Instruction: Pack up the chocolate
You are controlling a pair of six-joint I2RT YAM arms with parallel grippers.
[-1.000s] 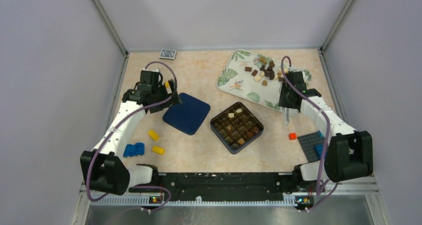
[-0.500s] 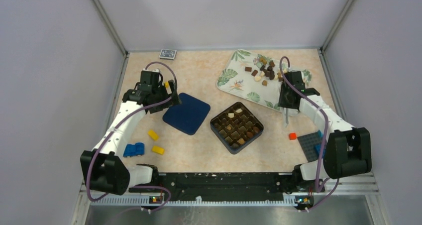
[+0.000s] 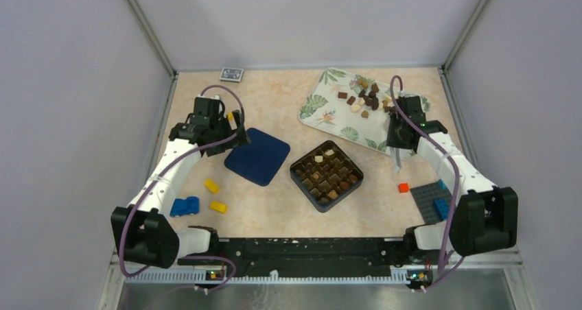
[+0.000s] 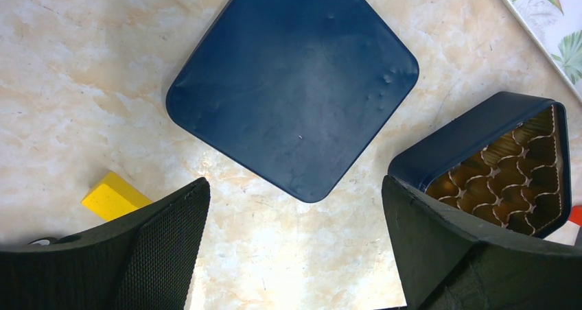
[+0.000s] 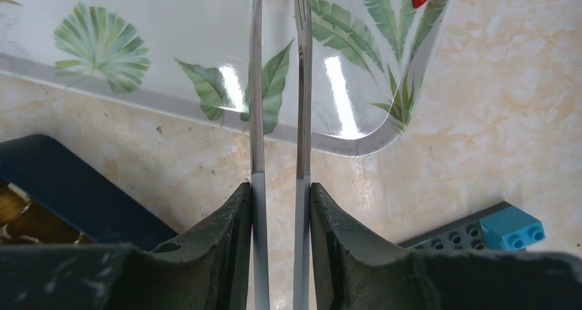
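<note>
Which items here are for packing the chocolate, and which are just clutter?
For the job: chocolates on the leaf-print tray; compartment box; dark blue lid; tweezers held in the right gripper.
Lying about: yellow bricks; blue brick near the left arm; red brick; grey baseplate; small patterned box at the far edge.

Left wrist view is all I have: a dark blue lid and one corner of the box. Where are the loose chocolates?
Observer: The chocolates lie clustered on the leaf-print tray, on the far right side.
Operator: And the other arm?
Observer: The right hand is shut on tweezers that reach out over the tray's corner.
Operator: Anything packed yet?
Observer: Yes, several cells of the box hold chocolates; many are empty.
</note>
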